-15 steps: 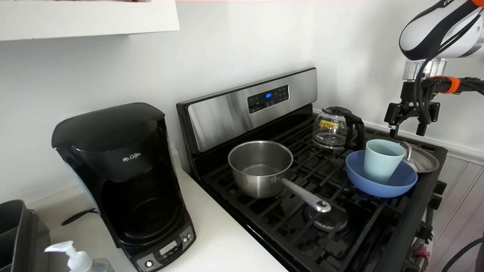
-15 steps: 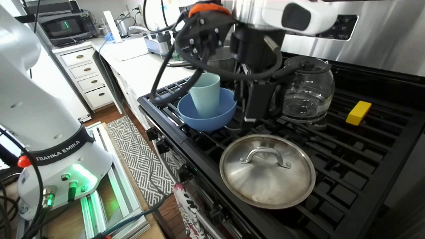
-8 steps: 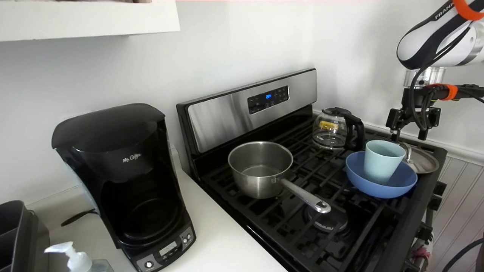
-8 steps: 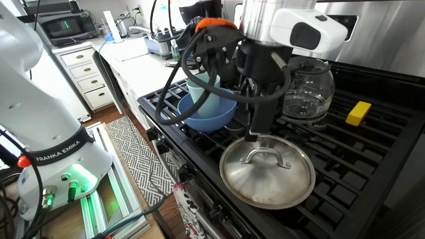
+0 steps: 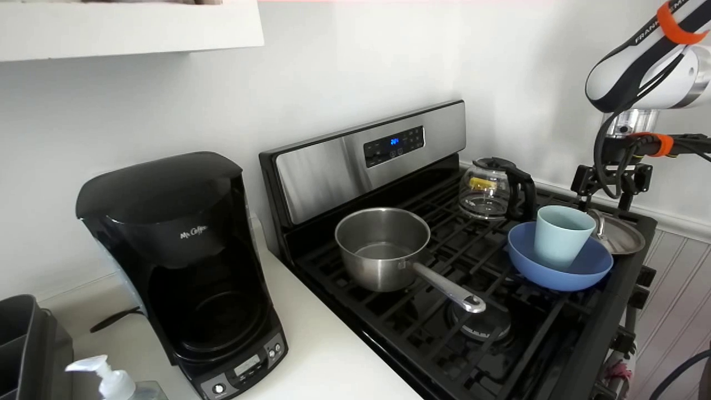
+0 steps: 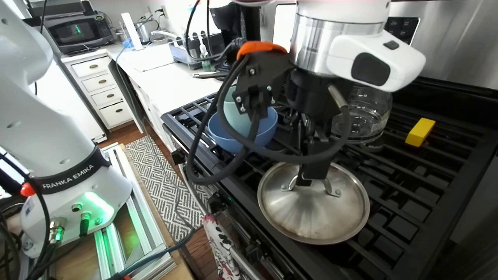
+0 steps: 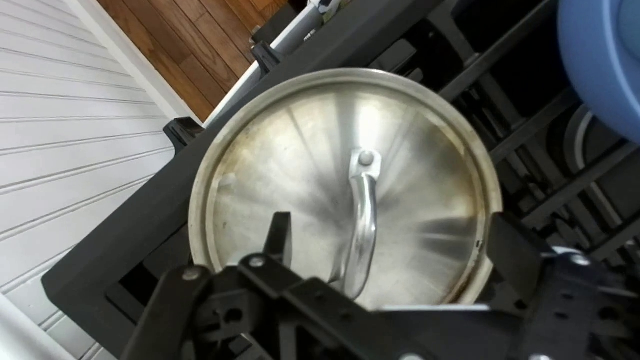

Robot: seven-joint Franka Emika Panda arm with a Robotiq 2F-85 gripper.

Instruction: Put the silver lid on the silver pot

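Wrist view: my gripper [image 7: 390,232], jaws spread wide, over the silver lid [image 7: 322,182] near the blue bowl [image 7: 587,60]; in an exterior view, the silver pot [image 5: 383,269] stands across that bowl from the lid.

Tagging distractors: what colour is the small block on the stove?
Yellow; the block shows best in an exterior view.

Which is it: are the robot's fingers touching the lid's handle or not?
Apart: the wrist view shows bare silver lid between its handle and both fingers.
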